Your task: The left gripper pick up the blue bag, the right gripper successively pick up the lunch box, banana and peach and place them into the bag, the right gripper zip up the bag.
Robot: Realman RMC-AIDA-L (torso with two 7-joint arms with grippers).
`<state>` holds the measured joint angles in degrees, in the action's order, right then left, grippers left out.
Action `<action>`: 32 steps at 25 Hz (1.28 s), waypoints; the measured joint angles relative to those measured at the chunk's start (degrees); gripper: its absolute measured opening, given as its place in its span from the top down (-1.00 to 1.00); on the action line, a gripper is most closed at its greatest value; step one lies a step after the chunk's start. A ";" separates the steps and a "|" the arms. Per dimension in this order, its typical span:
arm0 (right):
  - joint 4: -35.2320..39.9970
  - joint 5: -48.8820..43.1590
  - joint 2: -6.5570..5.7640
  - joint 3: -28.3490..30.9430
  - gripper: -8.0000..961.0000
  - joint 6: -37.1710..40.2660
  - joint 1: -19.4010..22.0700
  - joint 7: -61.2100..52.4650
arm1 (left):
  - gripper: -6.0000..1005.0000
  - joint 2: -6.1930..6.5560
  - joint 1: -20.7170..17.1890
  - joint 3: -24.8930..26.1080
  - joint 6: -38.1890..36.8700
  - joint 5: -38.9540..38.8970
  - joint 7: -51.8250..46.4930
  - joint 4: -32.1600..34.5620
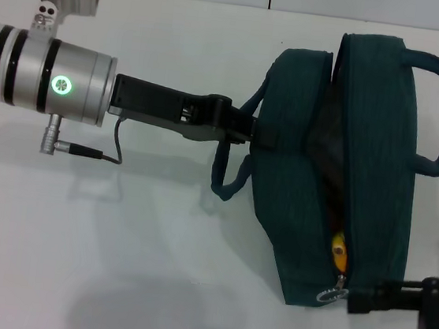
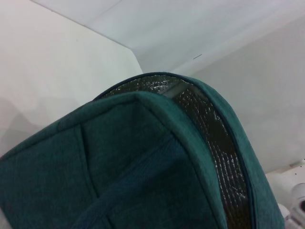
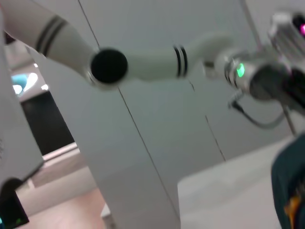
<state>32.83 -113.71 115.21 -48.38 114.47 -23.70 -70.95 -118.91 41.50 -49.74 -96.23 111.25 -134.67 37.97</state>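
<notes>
Our left gripper (image 1: pixel 259 131) is pinching the left side of the blue bag (image 1: pixel 377 174), which stands on the white table (image 1: pixel 113 263) to the right. The banana (image 1: pixel 339 254) peeks out of the open slit. Our right gripper (image 1: pixel 358 301) is at the near end of the bag, by the zipper ring (image 1: pixel 338 288); its fingers are spread. We should grab that ring well, then pull slowly toward the far end while the left keeps the bag steady.

White table (image 1: pixel 111 279) w/ blue bag (image 1: pixel 375 190)
</notes>
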 joint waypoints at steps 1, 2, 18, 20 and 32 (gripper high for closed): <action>-0.89 -1.31 0.01 -0.01 -0.48 -0.98 -0.60 -0.32 | 0.80 0.00 0.03 0.00 0.00 -0.03 -0.02 0.00; -1.40 -2.04 0.01 -0.01 -0.48 -1.52 -0.99 -0.53 | 0.80 0.00 0.05 0.00 0.00 -0.06 -0.04 0.00; -4.75 -4.58 0.18 -2.13 -0.48 -13.50 -6.02 -3.61 | 0.80 0.08 0.00 0.00 -0.01 -0.88 -0.07 -0.11; -4.63 -4.37 0.20 -1.50 -0.48 -13.75 -5.94 -3.63 | 0.80 0.08 -0.04 0.00 -0.01 -1.02 -0.07 -0.15; -4.52 -1.99 0.19 -0.72 -0.48 -12.64 -5.19 -0.96 | 0.80 0.21 -0.01 -0.01 -0.01 -1.32 0.19 -0.26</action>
<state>28.31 -115.70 115.40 -49.09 101.83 -28.90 -71.91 -118.70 41.49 -49.75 -96.24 109.92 -134.48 37.71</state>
